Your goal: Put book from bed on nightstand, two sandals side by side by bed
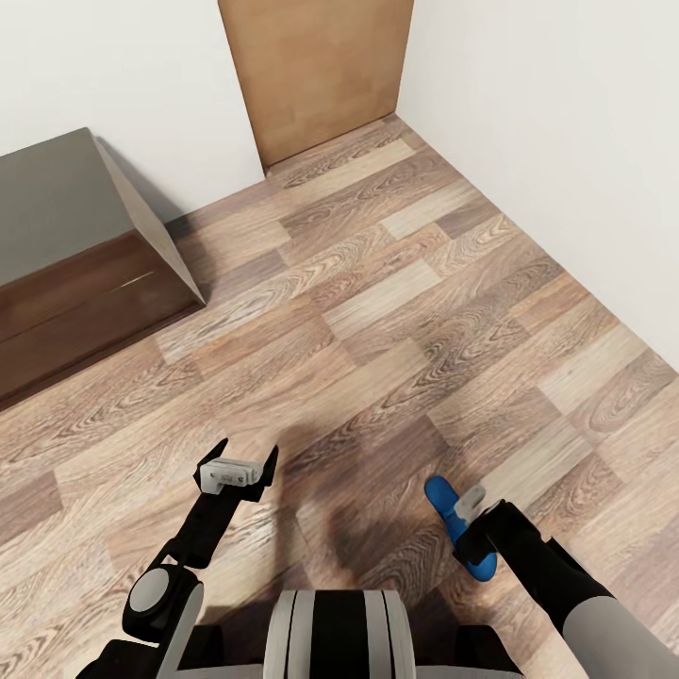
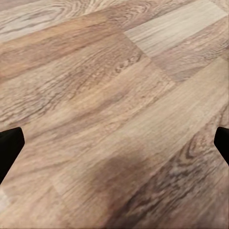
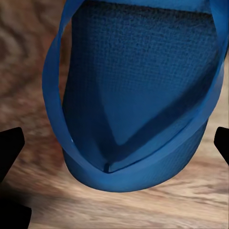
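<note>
Bare plank floor [image 1: 396,283], corner by door. Right claw [image 1: 469,514] open over one blue sandal [image 1: 443,498]; left claw [image 1: 238,471] spread, empty. Placement pending; book, 2nd sandal unaccounted.

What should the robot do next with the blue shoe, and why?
Probably grip it, then turn and carry it off to find the bed. The right gripper seems to be open over the blue sandal on the wood floor, and ahead are a door and a dark cabinet.

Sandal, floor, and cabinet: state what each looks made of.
The sandal: likely foam or rubber, matte blue, with a fine woven-looking texture. The floor: wood-look planks with printed grain, satin; perhaps laminate. The cabinet: dark brown wood, its top smooth and faintly glossy.
</note>
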